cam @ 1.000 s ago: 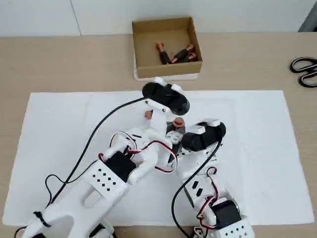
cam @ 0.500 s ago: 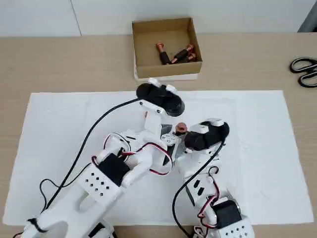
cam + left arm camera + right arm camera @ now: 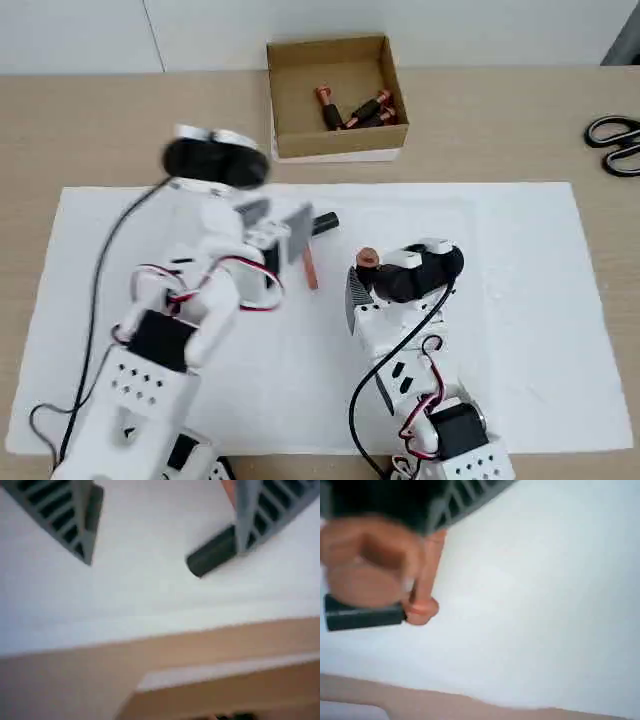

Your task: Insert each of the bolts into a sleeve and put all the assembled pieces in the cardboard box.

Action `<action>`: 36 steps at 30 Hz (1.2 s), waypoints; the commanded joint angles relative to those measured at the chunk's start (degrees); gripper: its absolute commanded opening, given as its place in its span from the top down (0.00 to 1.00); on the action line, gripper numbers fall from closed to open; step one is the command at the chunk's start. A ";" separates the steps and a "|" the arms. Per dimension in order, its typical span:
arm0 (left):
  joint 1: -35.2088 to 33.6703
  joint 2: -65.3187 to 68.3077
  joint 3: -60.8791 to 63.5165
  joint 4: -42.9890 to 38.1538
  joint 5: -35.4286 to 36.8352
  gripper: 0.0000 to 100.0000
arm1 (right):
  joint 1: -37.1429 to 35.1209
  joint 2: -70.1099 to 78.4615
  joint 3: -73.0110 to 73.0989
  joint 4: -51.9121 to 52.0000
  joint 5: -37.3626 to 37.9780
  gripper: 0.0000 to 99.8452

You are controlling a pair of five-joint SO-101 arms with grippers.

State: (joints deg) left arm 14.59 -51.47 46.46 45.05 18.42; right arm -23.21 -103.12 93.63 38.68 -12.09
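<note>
Left end effector (image 3: 165, 554) spread over sleeve (image 3: 212, 556) — right end effector (image 3: 360, 272) clamps bolt (image 3: 367, 258).

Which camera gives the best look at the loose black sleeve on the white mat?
Left wrist view: the sleeve lies close, partly behind a finger of the left tool. High view shows it small, at that tool's tip. Right wrist view has a dark shape that may be it.

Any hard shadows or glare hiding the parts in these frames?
High view: even light, soft arm shadows on the white mat, no glare; cardboard box interior readable. Left wrist view: sleeve throws only a faint shadow, nothing hidden. Right wrist view: loose bolt stands out against the mat.
</note>
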 commanded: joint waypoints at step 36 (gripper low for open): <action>-66.90 -2.64 1.45 23.38 -23.82 0.82 | 12.00 95.08 -93.89 -18.51 17.32 1.00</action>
State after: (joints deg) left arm -52.57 -52.97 50.86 67.21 -5.93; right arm -7.65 -15.74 10.90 23.30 4.62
